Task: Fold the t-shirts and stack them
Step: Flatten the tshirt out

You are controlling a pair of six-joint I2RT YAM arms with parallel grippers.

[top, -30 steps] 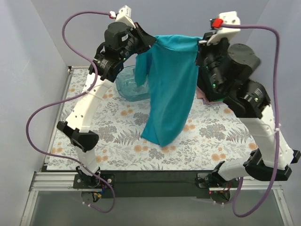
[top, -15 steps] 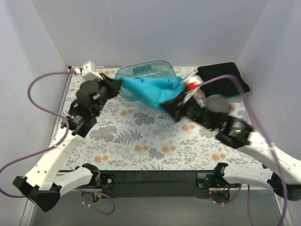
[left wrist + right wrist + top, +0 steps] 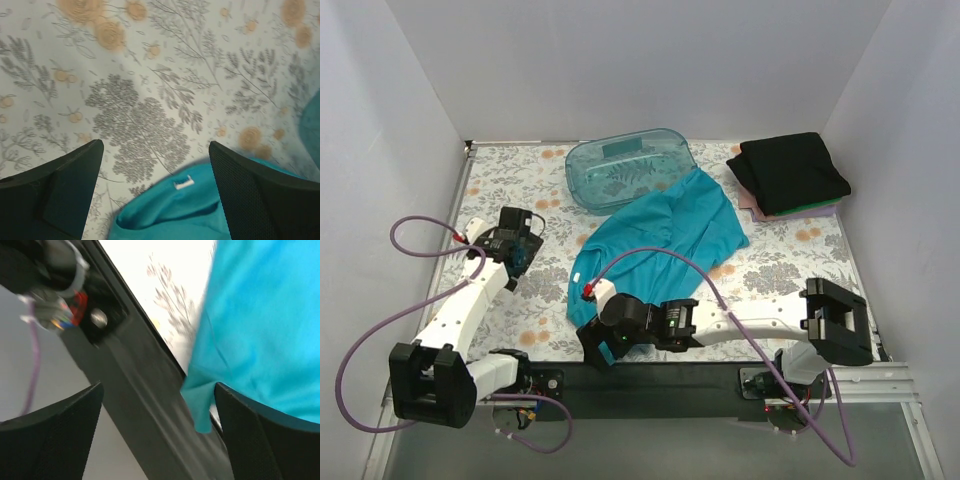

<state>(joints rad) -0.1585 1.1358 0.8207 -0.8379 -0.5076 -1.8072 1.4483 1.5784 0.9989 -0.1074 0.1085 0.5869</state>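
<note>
A plain teal-blue t-shirt (image 3: 665, 235) lies spread on the flowered table, running from the tub down to the front edge. Its collar with a white label (image 3: 183, 183) shows low between my left fingers. My left gripper (image 3: 528, 248) (image 3: 156, 147) stands open over bare tablecloth just left of the shirt. My right gripper (image 3: 590, 345) (image 3: 159, 387) hangs open at the table's front edge, beside the shirt's near corner (image 3: 200, 412), which droops over the black rail. Folded t-shirts are stacked at the back right: black (image 3: 792, 170) on top, pinkish (image 3: 754, 210) and green (image 3: 823, 210) edges below.
A translucent teal plastic tub (image 3: 628, 165) stands at the back centre, touching the shirt's far end. The black front rail (image 3: 130, 385) with cables and a connector (image 3: 52, 315) fills the left and lower part of the right wrist view. White walls close in the table on three sides.
Both grippers held the teal shirt high, swung it down toward the tub and let it go. The shirt now lies on the table. Both arms pulled back low toward the near side.
</note>
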